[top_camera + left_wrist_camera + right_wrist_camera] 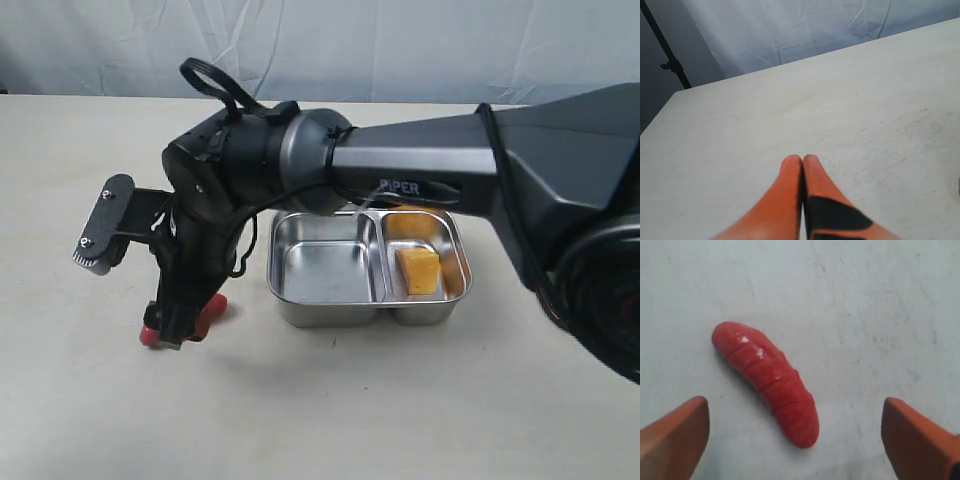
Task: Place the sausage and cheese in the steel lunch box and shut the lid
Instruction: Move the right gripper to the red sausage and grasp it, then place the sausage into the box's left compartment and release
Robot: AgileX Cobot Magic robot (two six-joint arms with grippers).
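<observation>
While the sausage (767, 380) lies near the steel lunch box (325, 315), off its empty compartment, our right gripper (793, 407) hangs wide-fingered above it; we should straddle its middle crosswise. Left gripper (802, 161) pinched together.

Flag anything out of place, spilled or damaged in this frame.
Nothing stands out. The cheese sits in the box's small compartment; the sausage lies whole on the table, below the open right gripper. No lid is in view.

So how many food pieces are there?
2. The sausage lies on the table beside the steel lunch box; the cheese sits in its smaller compartment. The arm may hide more.
</observation>
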